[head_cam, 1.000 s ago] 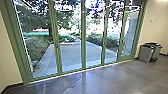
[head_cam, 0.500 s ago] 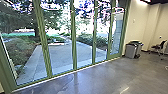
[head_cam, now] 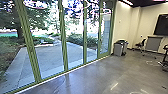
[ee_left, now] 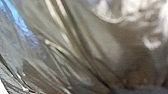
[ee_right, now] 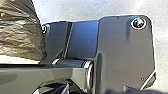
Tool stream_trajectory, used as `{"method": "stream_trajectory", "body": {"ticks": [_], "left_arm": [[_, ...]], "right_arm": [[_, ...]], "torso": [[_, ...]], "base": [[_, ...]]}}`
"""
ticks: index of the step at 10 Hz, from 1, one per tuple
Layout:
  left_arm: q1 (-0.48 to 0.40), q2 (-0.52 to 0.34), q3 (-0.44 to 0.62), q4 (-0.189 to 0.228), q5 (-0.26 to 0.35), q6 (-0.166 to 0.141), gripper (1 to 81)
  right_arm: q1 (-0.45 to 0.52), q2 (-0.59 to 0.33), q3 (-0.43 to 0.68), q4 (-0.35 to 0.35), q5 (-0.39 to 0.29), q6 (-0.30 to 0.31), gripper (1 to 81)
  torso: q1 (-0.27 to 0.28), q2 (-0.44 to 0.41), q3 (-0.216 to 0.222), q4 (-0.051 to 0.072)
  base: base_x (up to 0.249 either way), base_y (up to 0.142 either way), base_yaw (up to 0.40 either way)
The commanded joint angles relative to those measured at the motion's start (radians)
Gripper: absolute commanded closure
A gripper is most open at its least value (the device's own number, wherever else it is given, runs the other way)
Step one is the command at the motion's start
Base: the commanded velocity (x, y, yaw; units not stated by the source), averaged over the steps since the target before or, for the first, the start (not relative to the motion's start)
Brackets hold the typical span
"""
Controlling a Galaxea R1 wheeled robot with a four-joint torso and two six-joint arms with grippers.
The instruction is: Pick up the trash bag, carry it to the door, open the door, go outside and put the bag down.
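Grey, glossy floor [head_cam: 100,75] meets green-framed glass [head_cam: 50,57] and pale wall [head_cam: 122,30]; the jaws' state I cannot tell.

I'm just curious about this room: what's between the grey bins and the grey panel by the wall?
In the head view, a dark chair stands between the grey bins and the grey panel.

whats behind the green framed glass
Through the glass: a paved path, bushes and trees. What lies right behind the green posts is covered and can't be seen.
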Motion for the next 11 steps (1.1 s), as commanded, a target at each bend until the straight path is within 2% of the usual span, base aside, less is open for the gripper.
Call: {"method": "stream_trajectory", "body": {"ticks": [1,5,11], "left_arm": [[-0.073,0.002,-0.002,0.005,0.052,-0.003,81.1],[-0.073,0.000,-0.002,0.005,0.053,-0.003,81.1],[-0.068,-0.001,-0.002,0.005,0.052,-0.003,81.1]], "right_arm": [[0.054,0.003,0.004,-0.006,-0.064,-0.003,1.0],[0.054,0.003,0.001,-0.005,-0.063,-0.003,1.0],[0.050,0.003,-0.001,-0.006,-0.062,-0.003,1.0]], "torso": [[0.000,0.000,0.000,0.000],[0.000,0.000,0.000,0.000],[0.000,0.000,0.000,0.000]], "base": [[0.000,0.000,-0.273],[0.000,0.000,-0.249],[0.000,0.000,-0.135]]}}
